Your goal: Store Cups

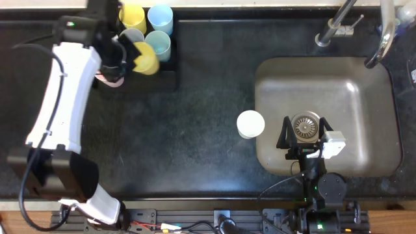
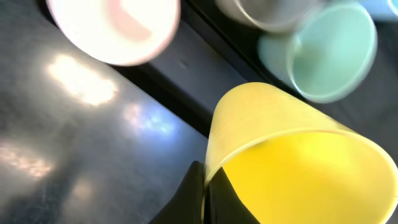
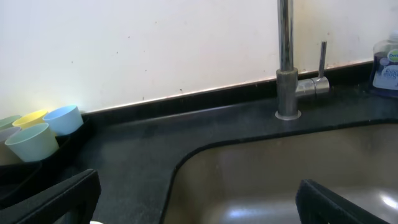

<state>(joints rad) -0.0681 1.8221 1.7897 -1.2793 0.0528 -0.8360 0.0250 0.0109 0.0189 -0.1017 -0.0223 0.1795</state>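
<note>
Top view. The left gripper (image 1: pixel 132 57) is over the black tray (image 1: pixel 166 79) at the far corner of the counter (image 1: pixel 195 143). Its fingers pinch the wall of a yellow cup (image 1: pixel 148 60), which lies tilted on its side above the tray. Just beyond the fingers, a second yellow cup (image 1: pixel 132 14), a blue cup (image 1: pixel 160 16) and a mint cup (image 1: pixel 158 44) stand in the tray. A white cup (image 1: pixel 250 123) sits on the counter at the edge of the sink (image 1: pixel 364 117), well apart from the left fingers and near the right ones. The right gripper (image 1: pixel 303 132) hangs over the sink, fingers spread, holding nothing.

Left wrist view. The fingers (image 2: pixel 193 199) are pressed onto the yellow cup (image 2: pixel 298 162) at its rim, mouth open to the camera. Beyond the fingers are a pink cup (image 2: pixel 115 28), a grey cup (image 2: pixel 267 12) and the mint cup (image 2: pixel 323 53).

Right wrist view. The fingers (image 3: pixel 56 196) are wide apart. Between and beyond them lie the sink basin (image 3: pixel 280 180) and the faucet (image 3: pixel 285 56). The stored cups stand far off beyond one finger.
</note>
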